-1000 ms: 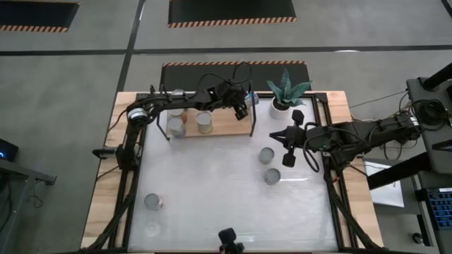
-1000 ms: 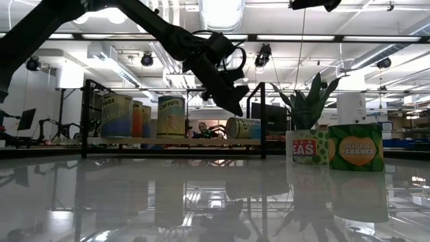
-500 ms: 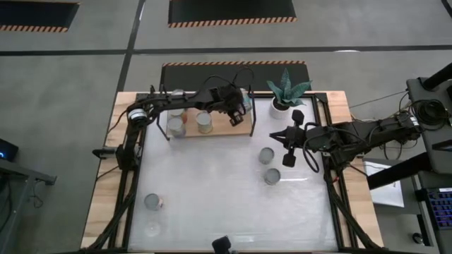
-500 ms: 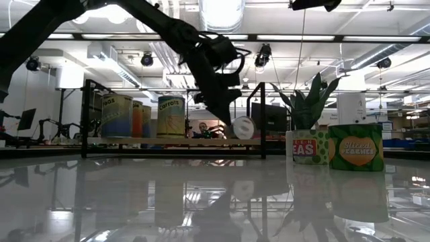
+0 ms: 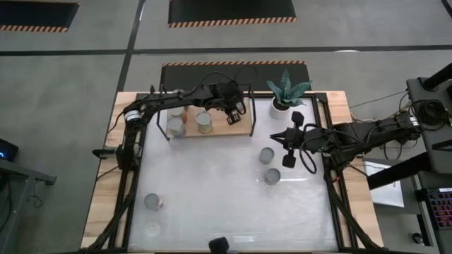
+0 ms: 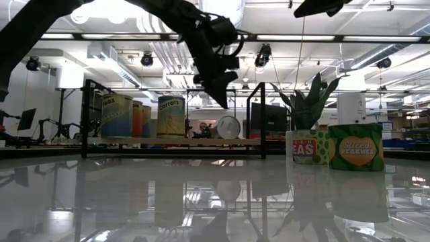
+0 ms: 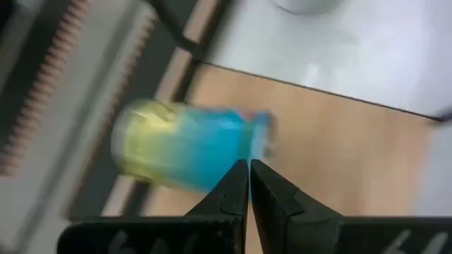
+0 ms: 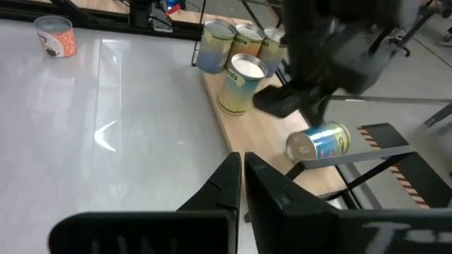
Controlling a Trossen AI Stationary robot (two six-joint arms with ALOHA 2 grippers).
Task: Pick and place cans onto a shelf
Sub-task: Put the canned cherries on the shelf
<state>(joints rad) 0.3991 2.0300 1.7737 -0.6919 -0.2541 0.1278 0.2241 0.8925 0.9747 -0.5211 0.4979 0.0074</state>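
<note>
Overhead, left gripper [image 5: 233, 116] sits above the right-hand part of the shelf [image 5: 244, 129], fingers pressed together with nothing between them. Left wrist view confirms this: the two dark fingers [image 7: 239, 185] meet tip to tip, and just past them a blue-and-yellow can [image 7: 185, 147] lies on its side on the wooden board, at the board's edge next to the black frame bar. Same toppled can [image 8: 319, 143] shows in the right wrist view, shiny end facing the camera, resting at the shelf's far end below the dark left arm. In the low view it appears as a round silver disc [image 6: 228, 127] on the shelf, gripper hanging above it and apart from it.

Upright cans on the shelf: at least three visible from above [image 5: 204, 123], [image 5: 176, 126]; the low view shows three or so labelled cans grouped at the shelf's left part [image 6: 170, 117].

Cans on the white tabletop [image 5: 212, 190]: two near the right gripper [image 5: 266, 155], [image 5: 272, 176], one alone near the front left corner [image 5: 152, 202]. Low view reads their labels as peas [image 6: 309, 147] and sliced peaches [image 6: 356, 147].

Right gripper [image 5: 291, 138] hovers beside the potted plant [image 5: 285, 92], over the table's right side, fingers [image 8: 233, 185] closed and empty.
</note>
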